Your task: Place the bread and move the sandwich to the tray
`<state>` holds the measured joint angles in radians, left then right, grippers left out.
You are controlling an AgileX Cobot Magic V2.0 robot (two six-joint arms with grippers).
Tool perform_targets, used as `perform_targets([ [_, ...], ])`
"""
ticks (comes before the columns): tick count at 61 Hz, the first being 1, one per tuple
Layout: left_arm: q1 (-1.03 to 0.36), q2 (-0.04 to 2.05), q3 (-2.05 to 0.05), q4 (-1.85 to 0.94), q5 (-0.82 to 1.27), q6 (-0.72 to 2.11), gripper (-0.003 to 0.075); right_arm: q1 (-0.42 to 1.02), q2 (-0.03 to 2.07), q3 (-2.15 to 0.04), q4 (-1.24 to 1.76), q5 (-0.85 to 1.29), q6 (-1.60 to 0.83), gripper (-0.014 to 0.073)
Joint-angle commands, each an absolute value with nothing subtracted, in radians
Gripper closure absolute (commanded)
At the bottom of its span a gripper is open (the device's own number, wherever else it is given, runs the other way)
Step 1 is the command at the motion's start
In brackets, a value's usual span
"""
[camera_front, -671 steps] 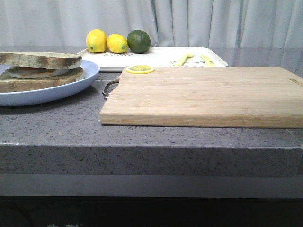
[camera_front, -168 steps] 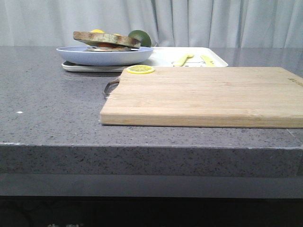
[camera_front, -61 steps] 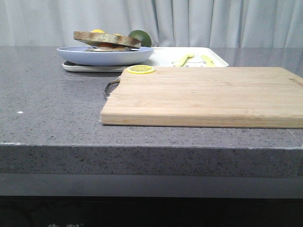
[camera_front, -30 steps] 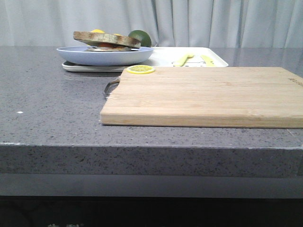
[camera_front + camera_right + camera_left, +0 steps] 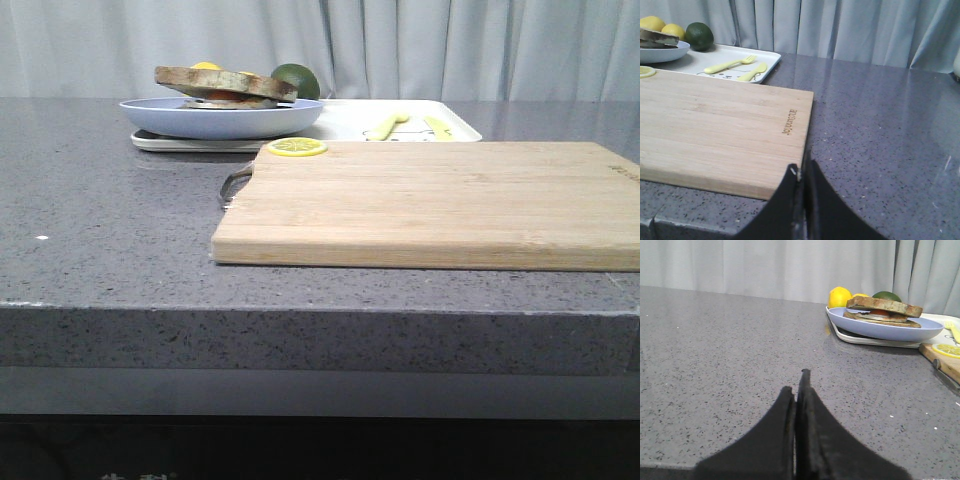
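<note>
The sandwich (image 5: 883, 310) is seen on its plate (image 5: 885, 325), which is set on the tray (image 5: 420, 120) — well ahead of the left jaws (image 5: 799, 390), toward the board (image 5: 715, 125). Both pairs of jaws are pressed together with nothing held — the right jaws (image 5: 802, 175) are poised just off the board's near corner above the tabletop (image 5: 730, 355).
</note>
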<state>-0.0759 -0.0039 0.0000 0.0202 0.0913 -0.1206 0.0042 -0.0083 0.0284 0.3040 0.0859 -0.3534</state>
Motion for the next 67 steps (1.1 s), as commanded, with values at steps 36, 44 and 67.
perform_targets([
  [36,-0.084,-0.024,0.007,0.021,0.009,-0.122,0.0738,-0.002,-0.032,0.024,-0.041,-0.059,0.084,0.0662],
  [44,-0.084,-0.024,0.007,0.021,0.009,-0.122,0.0738,-0.011,-0.032,0.024,-0.034,-0.05,0.09,0.0662],
  [67,-0.084,-0.024,0.007,0.021,0.009,-0.122,0.0738,-0.057,-0.033,0.024,0.01,-0.053,0.148,0.0662],
])
